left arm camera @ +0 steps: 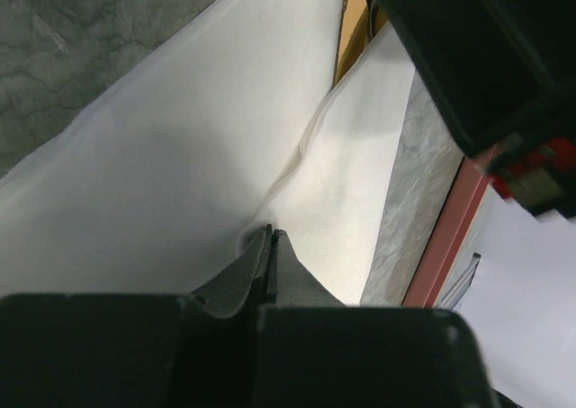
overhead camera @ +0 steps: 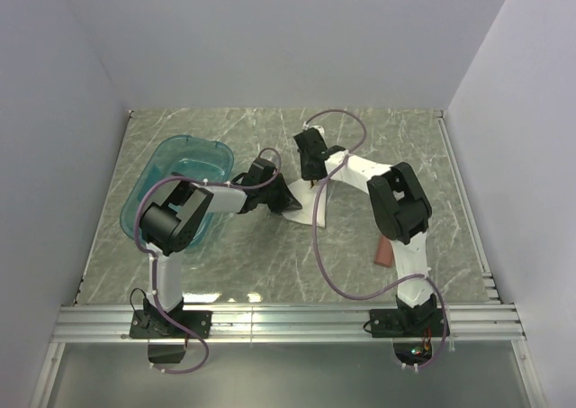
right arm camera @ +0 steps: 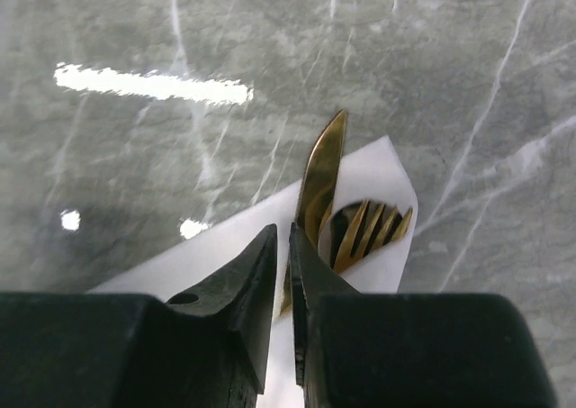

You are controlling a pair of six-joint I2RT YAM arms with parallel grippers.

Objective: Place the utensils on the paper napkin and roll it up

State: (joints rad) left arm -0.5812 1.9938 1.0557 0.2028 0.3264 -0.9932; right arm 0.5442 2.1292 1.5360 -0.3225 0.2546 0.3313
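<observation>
Right at the lens, my left gripper (left arm camera: 270, 239) has its fingers pinched together on a fold of the paper napkin (left arm camera: 180, 174). The utensils (right arm camera: 322, 169) lie on that sheet just ahead of my right gripper (right arm camera: 282, 239), the nearer one, long axis pointing straight away. Its fingers sit nearly together, but whether they clamp anything I can't tell.

Looked like a robotics lab test cell to me, not anyone's home. Plain white walls (overhead camera: 270, 39) boxed in a marble-look tabletop (overhead camera: 270, 273), and two arms (overhead camera: 171, 223) were bolted to an aluminium rail (overhead camera: 288, 321), with loose cables (overhead camera: 317, 237) trailing everywhere.
</observation>
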